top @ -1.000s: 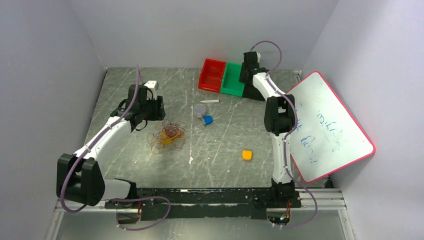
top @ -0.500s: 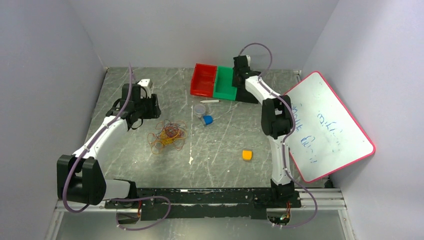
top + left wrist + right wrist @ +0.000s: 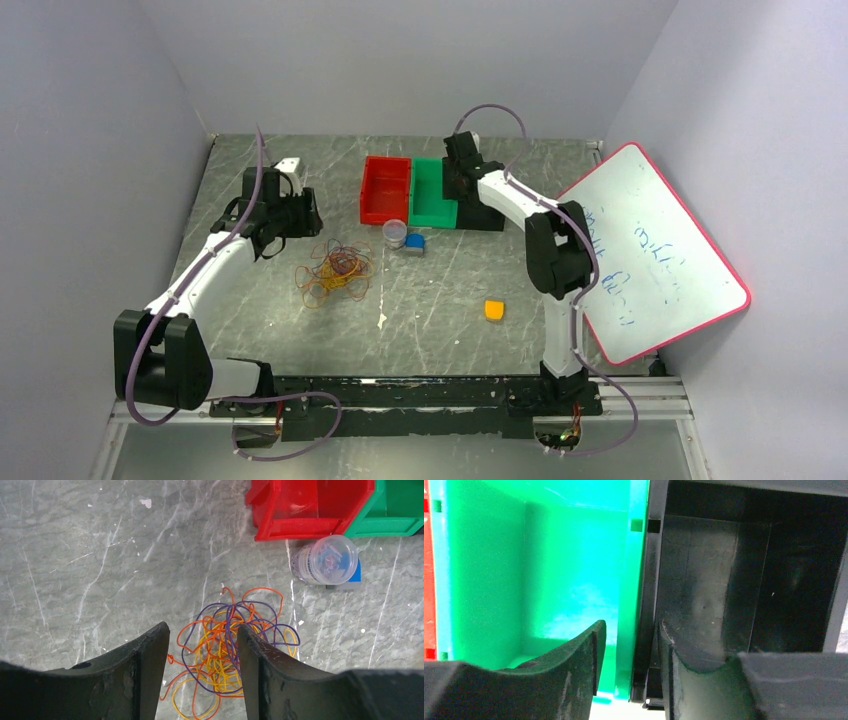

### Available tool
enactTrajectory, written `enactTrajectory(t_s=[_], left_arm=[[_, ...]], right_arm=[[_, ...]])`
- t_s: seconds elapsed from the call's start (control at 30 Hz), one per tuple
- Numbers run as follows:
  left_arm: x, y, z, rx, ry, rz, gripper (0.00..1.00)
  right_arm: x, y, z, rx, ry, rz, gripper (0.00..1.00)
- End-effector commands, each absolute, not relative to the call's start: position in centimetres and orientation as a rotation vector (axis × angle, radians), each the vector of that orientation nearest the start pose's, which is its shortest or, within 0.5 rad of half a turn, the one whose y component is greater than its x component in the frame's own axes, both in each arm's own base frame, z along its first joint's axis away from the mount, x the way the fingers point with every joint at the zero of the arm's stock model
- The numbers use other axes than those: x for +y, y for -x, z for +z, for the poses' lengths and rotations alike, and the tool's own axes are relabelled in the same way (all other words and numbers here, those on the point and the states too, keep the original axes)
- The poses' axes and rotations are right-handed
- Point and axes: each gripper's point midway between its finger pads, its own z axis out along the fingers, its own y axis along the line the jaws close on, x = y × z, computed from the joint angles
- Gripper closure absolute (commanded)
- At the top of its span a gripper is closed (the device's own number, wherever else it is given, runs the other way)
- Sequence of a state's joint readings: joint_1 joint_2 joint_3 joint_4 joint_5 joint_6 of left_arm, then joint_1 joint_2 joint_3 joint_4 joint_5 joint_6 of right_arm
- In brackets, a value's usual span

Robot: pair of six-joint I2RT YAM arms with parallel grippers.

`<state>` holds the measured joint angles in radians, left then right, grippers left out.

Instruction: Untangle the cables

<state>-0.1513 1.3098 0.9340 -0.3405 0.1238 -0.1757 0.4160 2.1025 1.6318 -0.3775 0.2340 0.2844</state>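
Note:
The cables [image 3: 335,270] lie in one tangled heap of thin orange, yellow and purple loops on the grey table [image 3: 450,290]. My left gripper [image 3: 285,215] hovers just to the heap's far left. In the left wrist view the cables [image 3: 235,650] show on the table between and past the fingers; this gripper [image 3: 201,630] is open and holds nothing. My right gripper [image 3: 455,185] is far from the cables, at the bins. In the right wrist view the gripper [image 3: 630,625] stands open astride two adjoining walls, one finger in the green bin [image 3: 549,570], the other in the black bin [image 3: 724,580].
A red bin [image 3: 385,190], the green bin [image 3: 432,192] and the black bin [image 3: 482,212] stand in a row at the back. A clear jar [image 3: 395,232] and a blue block [image 3: 415,241] sit just in front. An orange block [image 3: 494,310] lies mid-right. A whiteboard [image 3: 650,250] leans at the right.
My right arm has swept left and nearer, and the row of bins slid with it up to the jar, covering the white marker. The left gripper drew back slightly from the heap.

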Motion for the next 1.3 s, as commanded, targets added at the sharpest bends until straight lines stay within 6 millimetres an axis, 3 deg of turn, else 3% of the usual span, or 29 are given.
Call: enactTrajectory(t_s=[0.0, 0.1, 0.2, 0.4, 0.63, 0.77, 0.93, 1.13, 1.27], left_arm=[[-9.1, -35.8, 14.9, 2.263, -0.071, -0.378, 0.42], [-9.6, -35.5, 14.6, 2.271, -0.072, -0.416, 0.40], [-10.2, -35.0, 13.9, 2.300, -0.056, -0.458, 0.39], [-11.0, -34.2, 11.2, 2.405, 0.029, -0.407, 0.38], [-13.5, -34.0, 8.6, 2.487, -0.023, -0.382, 0.40], [-15.6, -31.7, 6.4, 2.559, -0.068, -0.396, 0.41], [-18.8, -28.7, 4.4, 2.622, -0.117, -0.495, 0.44], [-24.1, -26.1, 5.1, 2.593, -0.289, -0.649, 0.45], [-27.0, -25.3, 6.7, 2.549, -0.399, -0.717, 0.45]], right_arm=[[18.7, -50.3, 11.3, 2.314, 0.037, 0.051, 0.49], [18.4, -51.0, 15.5, 2.237, 0.021, 0.041, 0.39], [18.3, -50.6, 18.3, 2.186, 0.020, 0.070, 0.32], [19.0, -46.3, 22.6, 2.052, 0.047, 0.285, 0.28], [17.5, -41.0, 19.9, 2.035, -0.094, 0.394, 0.26], [15.9, -39.1, 17.8, 2.055, -0.118, 0.350, 0.27], [16.5, -37.9, 17.8, 2.064, 0.008, 0.377, 0.26], [17.8, -36.5, 18.7, 2.014, 0.112, 0.477, 0.27], [17.9, -35.5, 18.6, 1.995, 0.124, 0.512, 0.26]])
